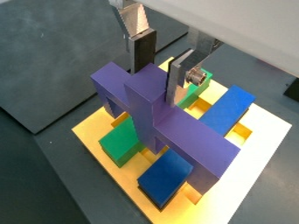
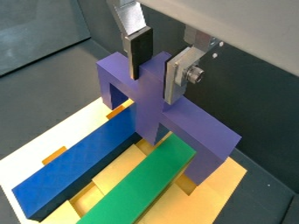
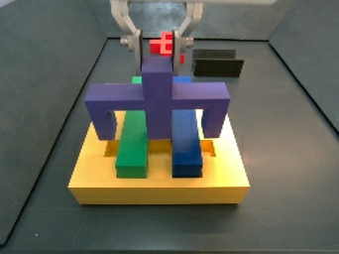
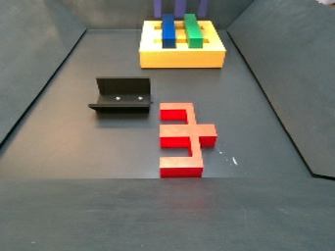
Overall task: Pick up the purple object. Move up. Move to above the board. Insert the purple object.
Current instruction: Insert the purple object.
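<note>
**Purple Block Held Above Board, Fingers Alongside Its Stub**

Jaws stand a little apart, 1 plate on each side of the raised centre stub of the purple object (image 1: 158,109). In both wrist views the gripper (image 2: 156,63) sits directly above the block, with the fingers (image 1: 142,50) beside the stub faces; the pads hold it between them.

The purple object is held upright over the board (image 3: 159,179), its 2 legs reaching down at either side and its crosspiece spanning the green bar (image 3: 133,144) and the blue bar (image 3: 185,144). Both bars lie side by side in the yellow slab's recesses. In a wrist view the same arrangement shows, with the blue bar (image 2: 76,166) and green bar (image 2: 146,188) running under the purple span.

In a side view the board (image 4: 183,54) rests at the far end of the floor. The fixture (image 4: 121,96) stands nearer, well apart from it, and the red block (image 4: 183,139) lies flat just beside the fixture.
</note>
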